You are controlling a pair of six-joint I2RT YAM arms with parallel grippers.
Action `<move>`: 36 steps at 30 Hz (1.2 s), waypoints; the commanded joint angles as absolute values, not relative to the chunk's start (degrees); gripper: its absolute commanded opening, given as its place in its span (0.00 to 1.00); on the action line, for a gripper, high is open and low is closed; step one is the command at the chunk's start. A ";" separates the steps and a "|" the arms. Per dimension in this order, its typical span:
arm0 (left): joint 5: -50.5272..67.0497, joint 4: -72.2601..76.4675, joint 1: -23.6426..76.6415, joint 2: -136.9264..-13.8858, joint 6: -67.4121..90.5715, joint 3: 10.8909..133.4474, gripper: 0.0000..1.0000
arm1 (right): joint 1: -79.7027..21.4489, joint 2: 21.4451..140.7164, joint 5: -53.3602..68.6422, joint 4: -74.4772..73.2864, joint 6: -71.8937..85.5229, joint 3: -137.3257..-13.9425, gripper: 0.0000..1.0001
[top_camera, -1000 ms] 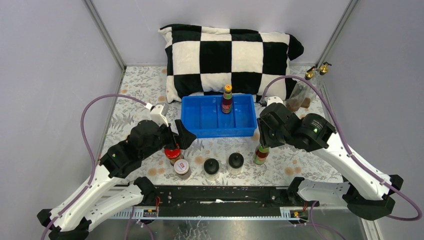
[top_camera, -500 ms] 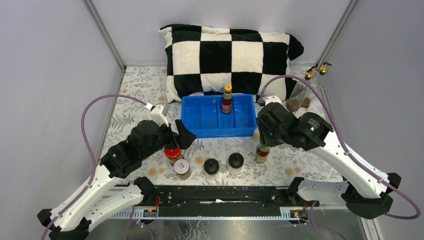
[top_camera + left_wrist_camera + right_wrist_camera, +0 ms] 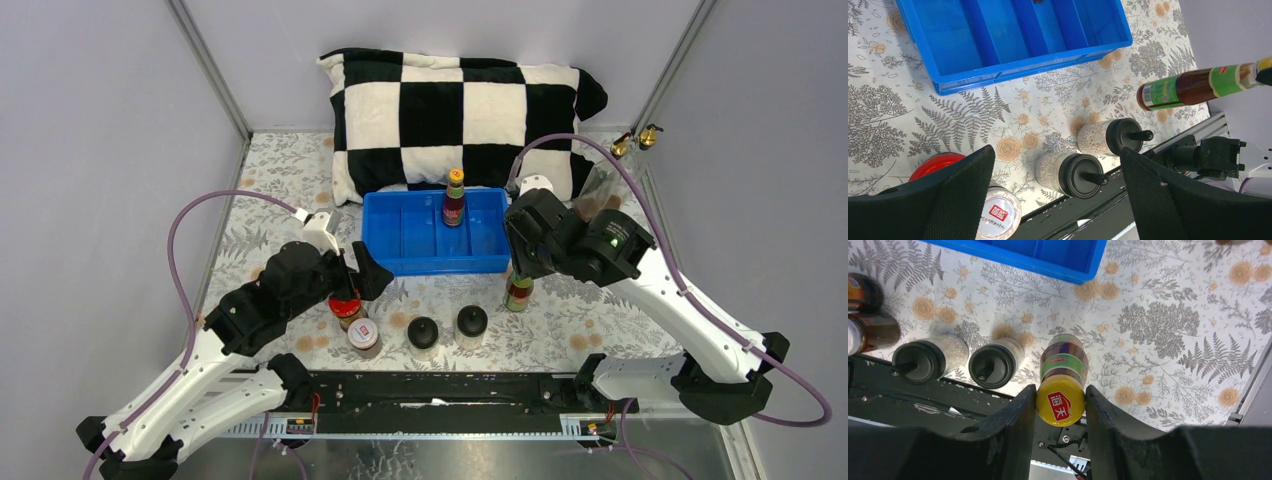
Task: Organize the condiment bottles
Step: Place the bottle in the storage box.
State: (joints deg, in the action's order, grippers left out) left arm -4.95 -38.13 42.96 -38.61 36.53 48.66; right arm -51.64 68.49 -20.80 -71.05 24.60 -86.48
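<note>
Clenching the right gripper (image 3: 1060,401) around the yellow-capped sauce bottle (image 3: 1064,360) near the blue tray (image 3: 1083,270); holding the left gripper (image 3: 1055,165) spread wide above the red-lidded jar (image 3: 935,165).

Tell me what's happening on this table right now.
The right arm has its jaws shut on the yellow cap of a slim sauce bottle, beside the near right corner of the blue tray. A matching bottle already stands in the tray. The left arm hovers, jaws open and empty, over the red-lidded jar.
</note>
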 commanded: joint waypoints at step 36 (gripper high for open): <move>-5.05 -32.34 42.63 -38.83 36.16 44.61 0.99 | -45.02 89.00 -22.25 -53.88 10.84 -113.51 0.36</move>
State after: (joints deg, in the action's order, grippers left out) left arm -4.93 -35.53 42.96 -38.72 36.51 46.02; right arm -47.83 88.92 -24.08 -62.41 13.91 -110.80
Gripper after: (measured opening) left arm 0.987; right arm 0.439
